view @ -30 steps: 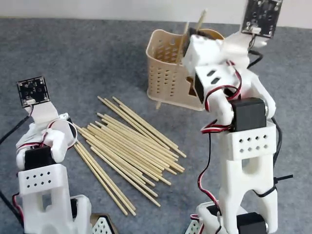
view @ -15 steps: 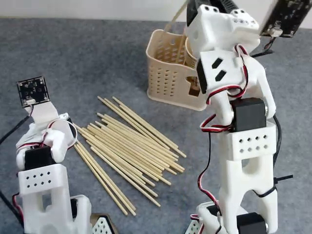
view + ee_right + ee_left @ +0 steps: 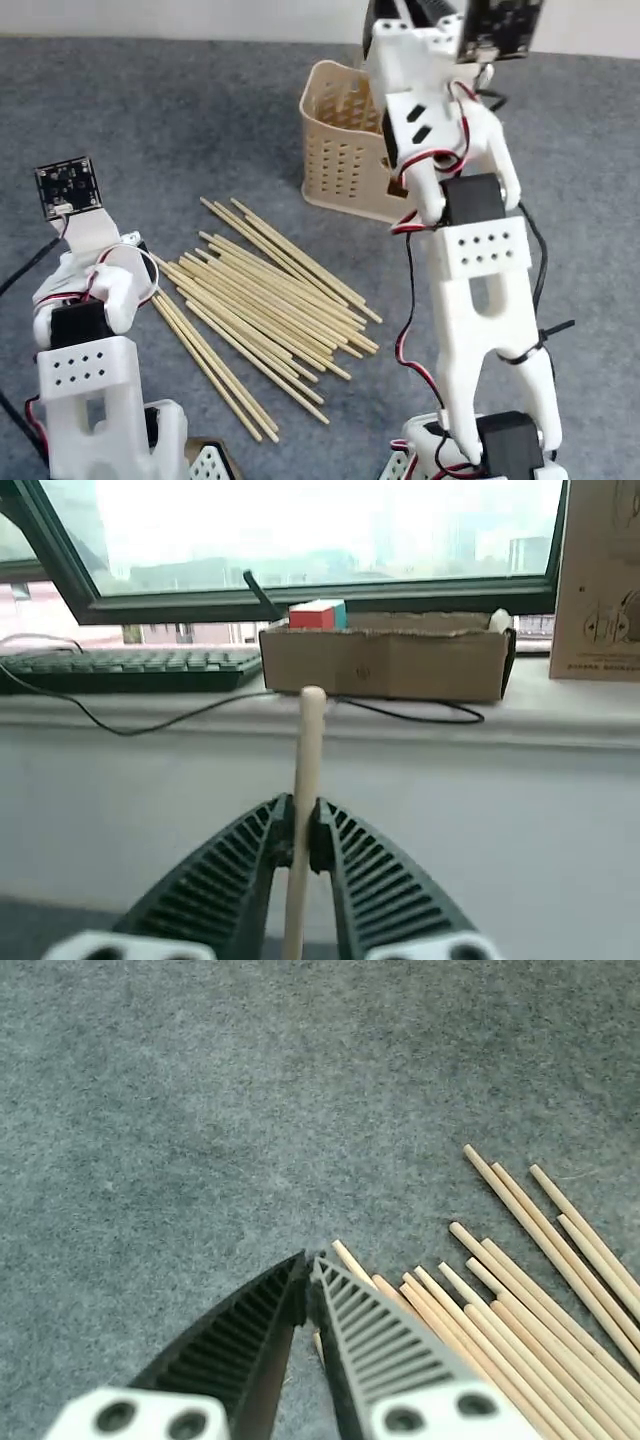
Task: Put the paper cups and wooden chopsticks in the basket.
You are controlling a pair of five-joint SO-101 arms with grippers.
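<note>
The right arm [image 3: 470, 250] stands tall at the far side of the table, reared up over the cream, perforated plastic basket [image 3: 340, 150]. It covers much of the open top, so I cannot tell what lies inside. Its wrist view looks out level across the room. The right gripper [image 3: 302, 820] is pinched narrow on one pale, round wooden chopstick [image 3: 309, 740], which stands upright between the ribbed black jaws and pokes up past their tips. Behind it run a white wall and a window ledge. The ledge carries a dark keyboard [image 3: 120, 665], a thin black cable [image 3: 180, 715] and a long brown cardboard box [image 3: 390, 665], with a red-and-teal cube [image 3: 318, 613] showing above the box's rim.

The basket sits toward the far edge of the grey felt-like table cover [image 3: 200, 120]. Nearer, between the two arms, the loose pile of wooden chopsticks [image 3: 270, 295] lies flat, fanned out on a slant and not touching the basket.

The left arm [image 3: 85, 340] is folded low at the near left corner. The left gripper [image 3: 306, 1260] points down at the grey cover with its jaws closed tip to tip and nothing between them. The nearest ends of the pile [image 3: 480, 1310] lie just beside its tips, and one end slips out of sight behind a jaw.
</note>
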